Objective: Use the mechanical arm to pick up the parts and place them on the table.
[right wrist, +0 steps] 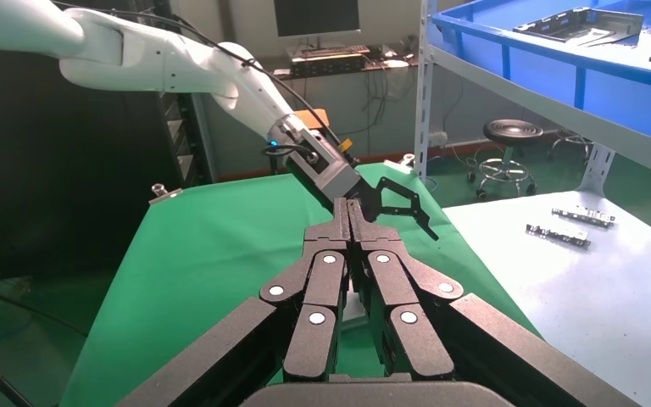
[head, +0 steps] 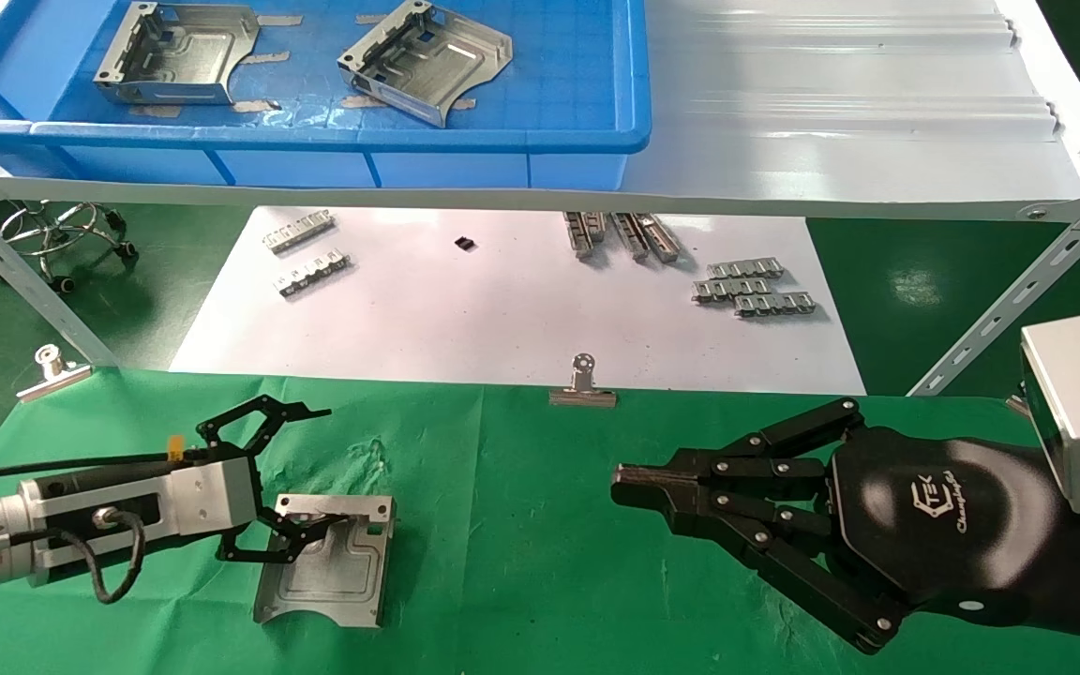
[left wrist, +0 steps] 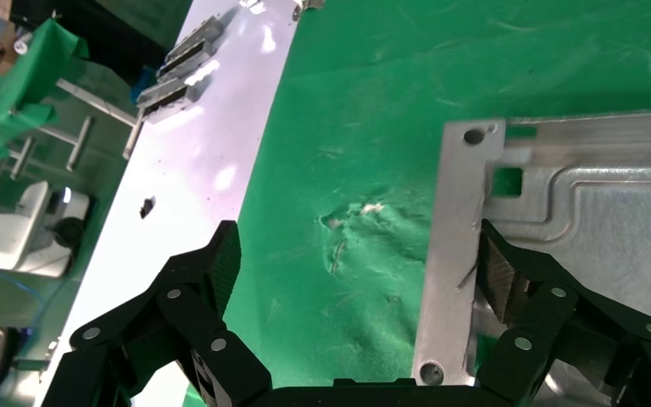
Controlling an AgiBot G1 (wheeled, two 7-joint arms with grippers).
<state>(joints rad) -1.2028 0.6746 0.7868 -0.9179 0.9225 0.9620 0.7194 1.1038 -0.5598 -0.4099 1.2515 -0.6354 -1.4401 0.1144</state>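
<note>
bracket (head: 329, 562) flat on the green table (head: 521, 525) near left, left gripper (head: 282, 473) spread wide over its far edge, one finger (left wrist: 509, 275) touching, right gripper (head: 638, 487) pinched shut, empty, at right

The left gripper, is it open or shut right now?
Open. The left gripper has its fingers spread wide, one pad on the bracket lying flat on the green table, the other in the air.

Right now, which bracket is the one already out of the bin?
On the green-cloth table, near its left side, one sheet-metal bracket lies flat under the open left gripper. The other two brackets sit in the blue bin on the shelf.
</note>
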